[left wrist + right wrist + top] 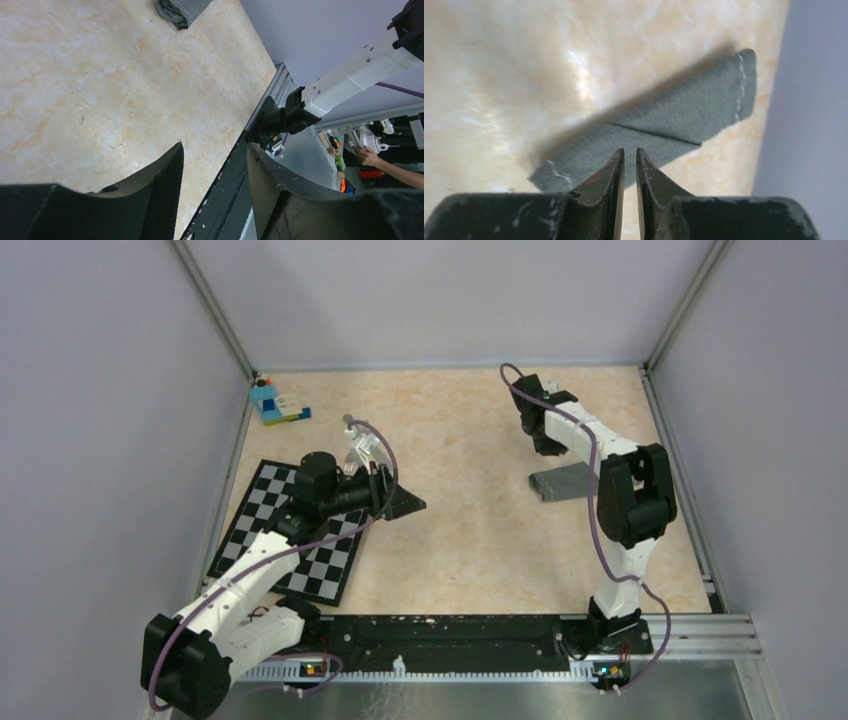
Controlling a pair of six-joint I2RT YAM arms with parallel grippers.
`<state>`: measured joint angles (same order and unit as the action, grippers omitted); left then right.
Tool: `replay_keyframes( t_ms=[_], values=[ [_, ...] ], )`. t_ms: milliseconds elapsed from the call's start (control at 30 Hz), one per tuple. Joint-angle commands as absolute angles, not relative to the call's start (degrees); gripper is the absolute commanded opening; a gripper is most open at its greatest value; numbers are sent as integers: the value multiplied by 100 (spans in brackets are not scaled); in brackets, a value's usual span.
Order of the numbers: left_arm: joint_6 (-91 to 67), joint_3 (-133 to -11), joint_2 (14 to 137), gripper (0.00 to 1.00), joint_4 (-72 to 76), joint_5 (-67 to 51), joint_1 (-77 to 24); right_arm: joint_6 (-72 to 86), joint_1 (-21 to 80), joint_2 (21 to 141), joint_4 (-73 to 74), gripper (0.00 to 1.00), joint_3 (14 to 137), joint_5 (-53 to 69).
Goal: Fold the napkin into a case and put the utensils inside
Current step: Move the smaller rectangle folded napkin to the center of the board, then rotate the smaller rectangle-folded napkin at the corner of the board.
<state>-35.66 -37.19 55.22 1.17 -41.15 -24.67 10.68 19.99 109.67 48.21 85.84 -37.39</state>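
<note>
The napkin (560, 483) lies folded into a narrow dark grey strip, the case, at the right of the table; it also shows in the right wrist view (674, 125) and at the top of the left wrist view (180, 10). My right gripper (543, 447) (630, 150) hovers by the strip's far edge, its jaws a narrow slit apart with nothing between them. The silver utensils (356, 443) are nowhere in view. My left gripper (402, 502) (214, 147) stands open and empty over bare table, pointing right towards the strip.
A black-and-white checkered mat (258, 512) lies at the left under my left arm. A blue toy-brick block (272, 403) sits in the far left corner. A black rail (450, 630) runs along the near edge; walls close in the other three sides.
</note>
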Motion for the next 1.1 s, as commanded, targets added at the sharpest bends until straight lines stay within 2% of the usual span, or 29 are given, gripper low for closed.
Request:
replay_keyframes(
  t_ms=[0, 200, 400, 567, 700, 733, 833, 900, 1067],
  values=[
    [-3371, -3885, 5461, 55, 88, -4184, -2451, 1360, 1950, 11332, 4563, 14, 9242, -2624],
    [-3389, -3890, 5334, 55, 27, -4140, -2440, 1543, 1905, 11741, 3979, 16, 9189, -1758],
    [-3357, -3888, 5208, 56, -138, -4085, -2442, 1485, 1779, 11538, 3677, 25, 8190, -1185],
    [-3309, -3942, 5131, 57, -246, -4083, -2443, 1762, 1628, 10451, 3684, 33, 6529, -1090],
    [-3330, -3956, 5074, 57, -253, -4140, -2443, 2082, 1046, 9142, 3661, 41, 5077, -1149],
    [-3322, -3975, 5060, 57, -271, -4159, -2443, 2151, 937, 8816, 3646, 47, 4857, -1253],
    [-3314, -4008, 4997, 58, -336, -4174, -2443, 2325, 889, 8234, 3702, 52, 4994, -1358],
    [-3298, -4065, 4940, 58, -452, -4171, -2443, 2447, 875, 8276, 3954, 54, 5254, -1744],
    [-3346, -4013, 4689, 58, -488, -4070, -2441, 2374, 1023, 8219, 3884, 53, 5371, -1499]
  ],
)
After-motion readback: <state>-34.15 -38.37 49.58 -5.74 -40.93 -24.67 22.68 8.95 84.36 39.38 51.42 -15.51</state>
